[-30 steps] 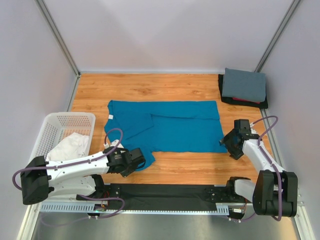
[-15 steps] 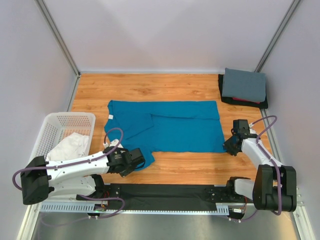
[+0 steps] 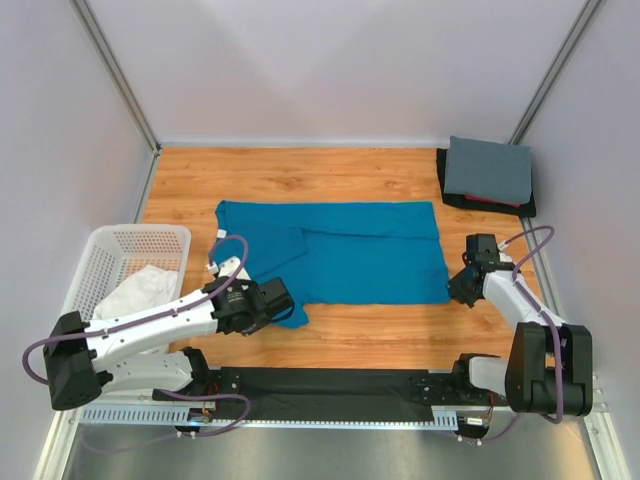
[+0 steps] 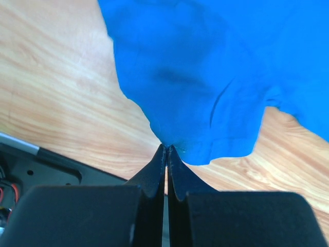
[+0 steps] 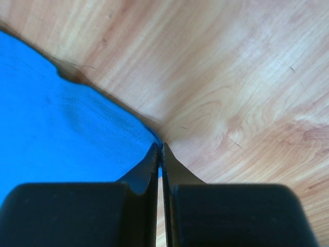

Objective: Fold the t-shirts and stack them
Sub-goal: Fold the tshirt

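Wood table (image 3: 380,340), grey walls on three sides; teal tee (image 3: 340,255) lies flat mid-table, long axis running L-R, parallel to the near edge.

L gripper (image 4: 165,150): fingers fully together, pinching the tee's near-left lobe; sleeve or hem corner, can't tell which; cloth fans away from the tips toward the far side.

R gripper (image 5: 159,149): fingers together at the tee's near-right corner; the stitched edge runs right into the tips, so judged pinched, though only a sliver of cloth is caught.

Key relation: both grips sit on the near edge, one per end; the whole body of the tee lies beyond them, toward the back wall. Each arm is nearest its own end; neither crosses over.

Judgement: next move is prob. a lift and carry of the near edge away from the arms, across the short axis; both ends need to travel level or the fold skews. R pinch is the weak point.

Elsewhere: folded stack (image 3: 487,170) at far-right corner, well apart; basket (image 3: 110,245) at left holding a white tee (image 3: 140,292).
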{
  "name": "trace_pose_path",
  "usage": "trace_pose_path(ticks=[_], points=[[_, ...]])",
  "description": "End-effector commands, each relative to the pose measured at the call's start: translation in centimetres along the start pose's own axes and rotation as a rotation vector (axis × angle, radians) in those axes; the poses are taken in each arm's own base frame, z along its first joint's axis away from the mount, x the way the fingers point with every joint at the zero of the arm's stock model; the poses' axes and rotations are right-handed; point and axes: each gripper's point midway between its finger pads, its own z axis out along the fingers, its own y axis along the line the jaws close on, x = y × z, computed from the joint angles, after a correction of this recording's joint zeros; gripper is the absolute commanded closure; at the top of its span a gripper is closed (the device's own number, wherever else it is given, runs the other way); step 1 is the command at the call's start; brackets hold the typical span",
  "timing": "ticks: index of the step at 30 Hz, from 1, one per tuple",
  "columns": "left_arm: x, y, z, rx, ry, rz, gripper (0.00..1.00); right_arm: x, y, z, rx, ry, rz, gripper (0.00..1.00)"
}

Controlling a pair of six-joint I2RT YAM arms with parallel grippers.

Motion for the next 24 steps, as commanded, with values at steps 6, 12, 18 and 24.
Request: trace_pose_path(ticks=[6, 12, 18, 24], points=[[-7.0, -3.0, -2.4, 0.047, -0.196, 0.171, 1.00, -4.7, 4.3, -1.7, -0.080, -0.093, 0.027, 1.00], [-12.0, -5.5, -2.2, 0.081, -0.295, 0.321, 1.00, -6.6, 6.2, -2.4, -0.104, -0.117, 0.043, 1.00], [-16.9, -8.2, -2.2, 0.114, -0.399, 0.457, 1.00, -6.9, 6.5, -2.0, -0.071, -0.086, 0.081, 1.00], [-19.4, -10.1, -2.8, 0.143, -0.438, 0.493, 1.00, -3.6, 4.7, -2.5, -0.012, 0.038, 0.169, 1.00]])
